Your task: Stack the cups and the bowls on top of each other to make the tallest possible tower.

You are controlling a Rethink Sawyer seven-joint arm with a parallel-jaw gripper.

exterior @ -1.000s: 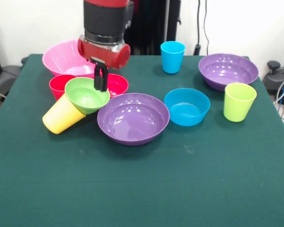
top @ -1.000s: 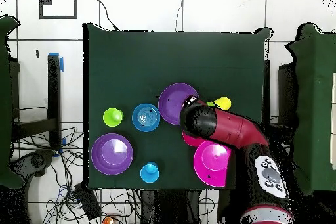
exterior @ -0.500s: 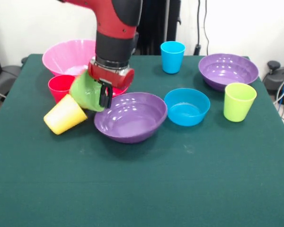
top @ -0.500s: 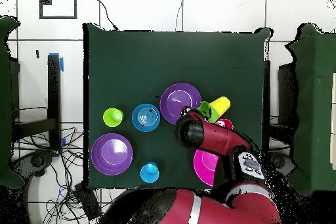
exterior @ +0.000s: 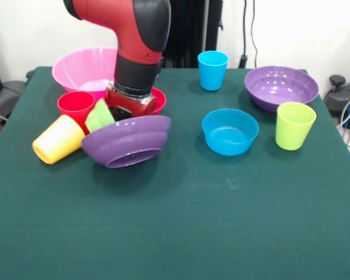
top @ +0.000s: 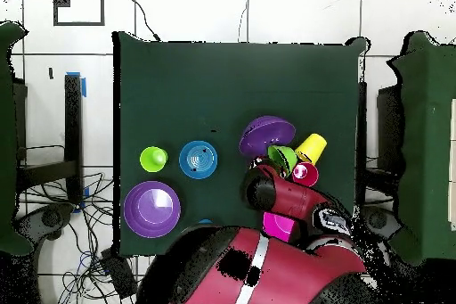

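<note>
Purple bowl (exterior: 128, 146) tipped on edge, underside frontward, beside toppled yellow cup (exterior: 58, 139).

Four cups (exterior: 213, 70) and six bowls (exterior: 230, 131) — ten pieces, counted in the front view.

The red and black arm (exterior: 134, 35) is coming down from the upper left of the front view, its black wrist section pointing nearly straight downward and ending in a red collar in the left-centre of the frame. The end effector (exterior: 118, 112) is sitting low under that collar, and its fingers are too hidden to tell whether they are apart or together. In the overhead view the arm (top: 267, 265) is filling the lower centre of the frame, reaching upward to a black round wrist just right of centre.
</note>
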